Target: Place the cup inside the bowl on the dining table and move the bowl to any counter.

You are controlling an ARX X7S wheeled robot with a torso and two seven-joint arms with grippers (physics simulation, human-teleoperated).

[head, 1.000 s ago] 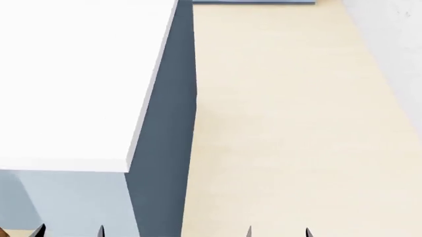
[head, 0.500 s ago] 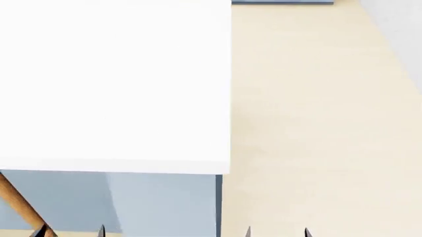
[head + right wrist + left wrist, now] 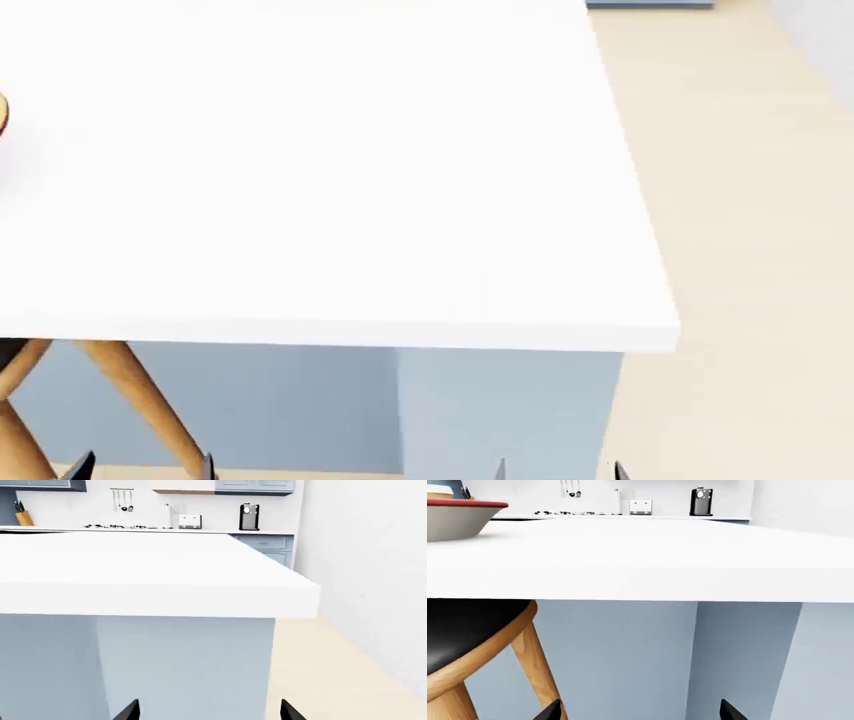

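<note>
Now the dining table [image 3: 334, 180] fills more of the view.

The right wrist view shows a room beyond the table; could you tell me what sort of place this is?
Most likely a home kitchen: utensils hang on the back wall, a knife block stands on the far counter, and blue-grey cabinets hang above it.

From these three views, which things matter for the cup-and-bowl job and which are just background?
Job:
bowl, at the left on the tabletop
dining table
far counter
left gripper and right gripper, both open, below the table's edge
The cup is not clearly visible.

Background:
wooden stool
knife block
hanging utensils
</note>
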